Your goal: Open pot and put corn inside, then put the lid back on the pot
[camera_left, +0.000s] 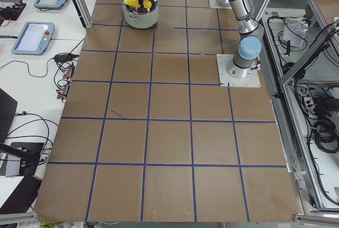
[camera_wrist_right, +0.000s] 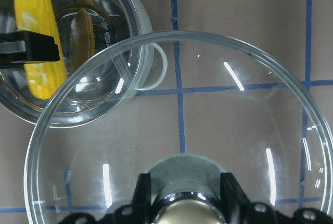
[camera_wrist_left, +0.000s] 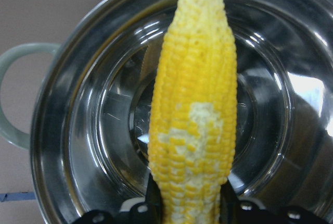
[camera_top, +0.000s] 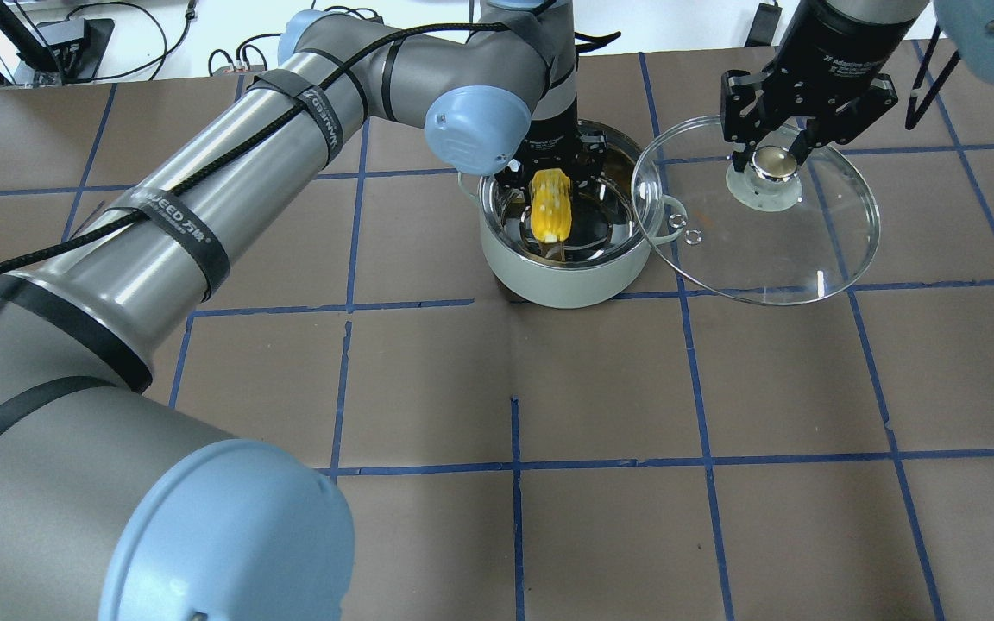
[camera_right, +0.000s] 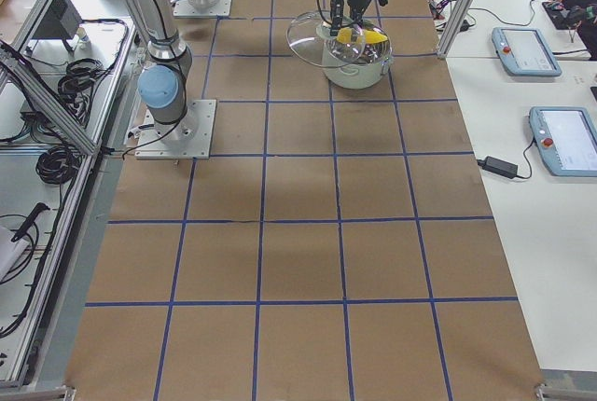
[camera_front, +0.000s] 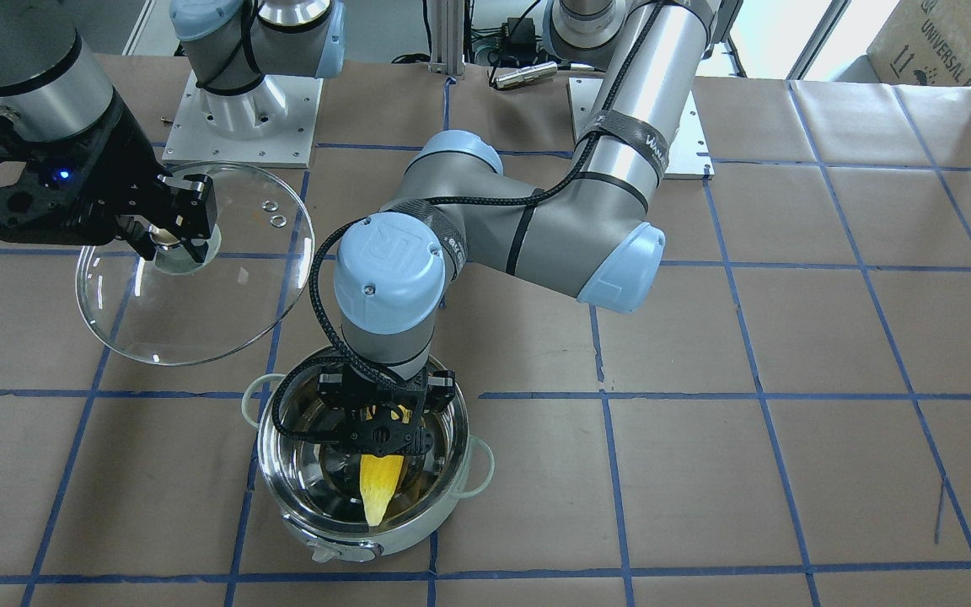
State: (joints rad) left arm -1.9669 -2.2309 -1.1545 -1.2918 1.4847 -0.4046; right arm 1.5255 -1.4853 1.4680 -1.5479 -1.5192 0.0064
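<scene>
The open steel pot [camera_front: 283, 497] [camera_top: 506, 250] stands on the brown table. My left gripper [camera_front: 383, 438] [camera_top: 553, 177] is opening to let go of the yellow corn [camera_front: 378, 489] [camera_top: 550, 205] [camera_wrist_left: 193, 109] over the pot's mouth, its pointed tip near the front rim. My right gripper [camera_front: 174, 226] [camera_top: 775, 155] is shut on the beige knob of the glass lid [camera_front: 224, 287] [camera_top: 808, 250] [camera_wrist_right: 234, 109], which hangs tilted in the air beside the pot. In the right wrist view the lid's rim overlaps the pot [camera_wrist_right: 132, 21], and the corn [camera_wrist_right: 36, 31] shows there too.
Both arm bases sit on white plates [camera_front: 237, 126] at the robot's side of the table. The table is brown paper with a blue tape grid [camera_top: 514, 466]. Teach pendants [camera_right: 564, 140] lie on a white bench beyond the table's far edge.
</scene>
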